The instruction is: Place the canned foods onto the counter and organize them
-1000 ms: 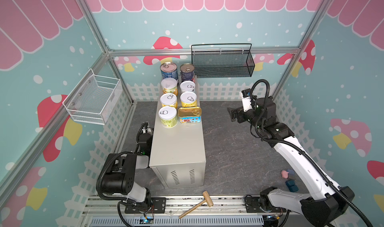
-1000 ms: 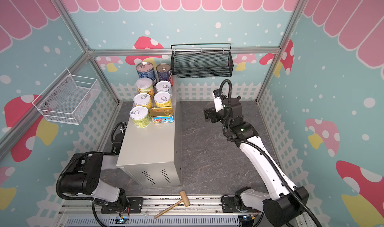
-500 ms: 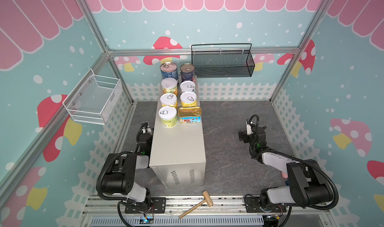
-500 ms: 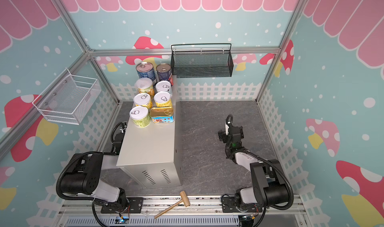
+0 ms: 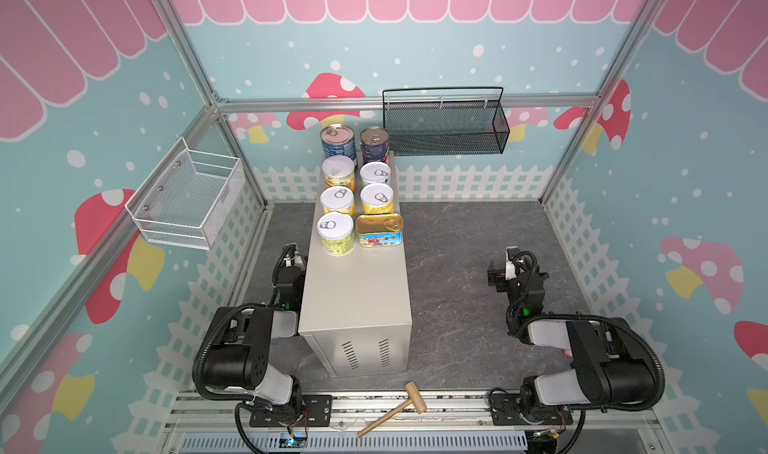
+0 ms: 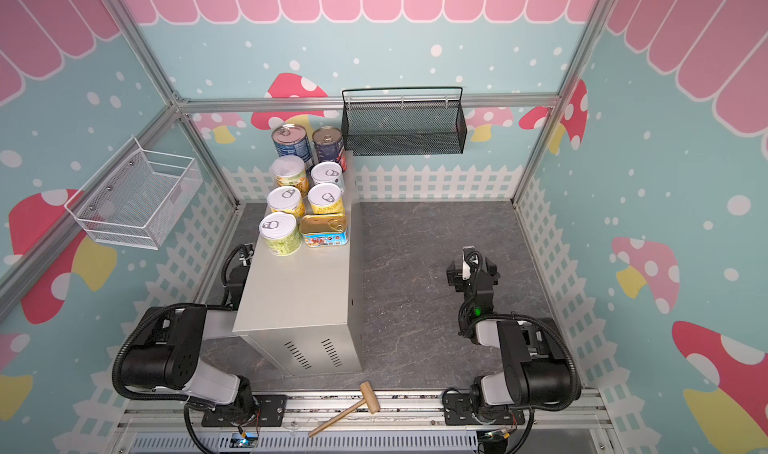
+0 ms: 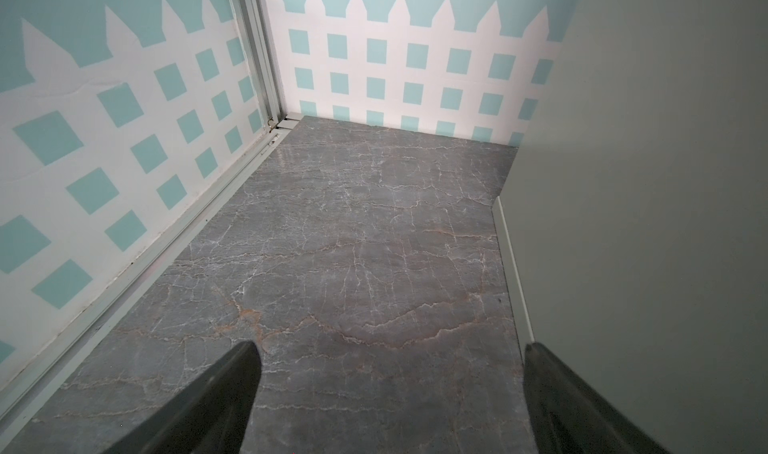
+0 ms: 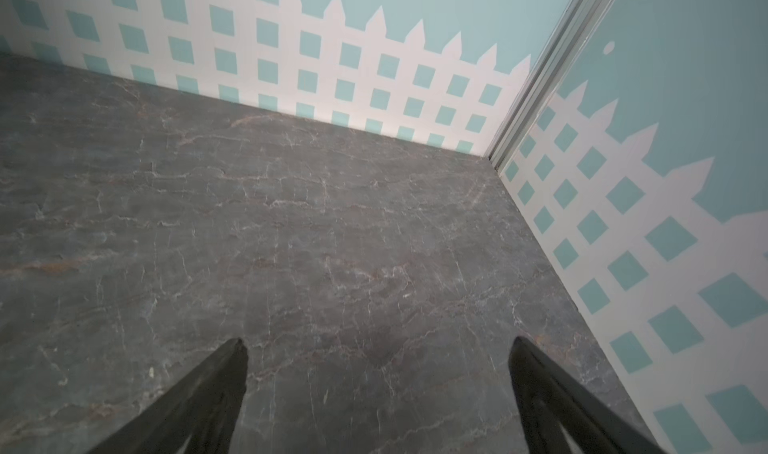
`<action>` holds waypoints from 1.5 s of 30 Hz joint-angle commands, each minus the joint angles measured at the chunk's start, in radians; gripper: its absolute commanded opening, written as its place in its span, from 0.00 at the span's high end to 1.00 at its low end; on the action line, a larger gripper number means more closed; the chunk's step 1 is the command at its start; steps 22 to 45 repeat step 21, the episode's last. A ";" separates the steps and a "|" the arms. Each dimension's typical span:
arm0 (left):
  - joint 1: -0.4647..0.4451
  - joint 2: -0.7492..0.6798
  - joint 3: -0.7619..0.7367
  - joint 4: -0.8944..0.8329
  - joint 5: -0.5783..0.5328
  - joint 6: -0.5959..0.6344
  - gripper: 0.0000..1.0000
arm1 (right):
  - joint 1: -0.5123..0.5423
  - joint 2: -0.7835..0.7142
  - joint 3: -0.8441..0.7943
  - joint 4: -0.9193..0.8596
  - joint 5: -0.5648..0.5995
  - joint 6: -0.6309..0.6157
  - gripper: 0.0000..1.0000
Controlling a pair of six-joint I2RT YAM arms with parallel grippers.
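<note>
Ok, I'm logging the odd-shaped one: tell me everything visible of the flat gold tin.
The gold tin is flat and rounded-rectangular, metal-looking, with a shiny gold lid bearing a pull tab and a red-and-blue printed side. It lies lid-up on the counter top, nearest the arms in its row, close beside a green-labelled can and just in front of a yellow-labelled can; whether they touch is unclear. Nothing grips it.
</note>
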 commanded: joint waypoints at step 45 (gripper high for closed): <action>-0.035 0.004 0.020 -0.006 -0.035 0.023 0.00 | -0.043 0.073 -0.082 0.323 -0.053 0.030 0.01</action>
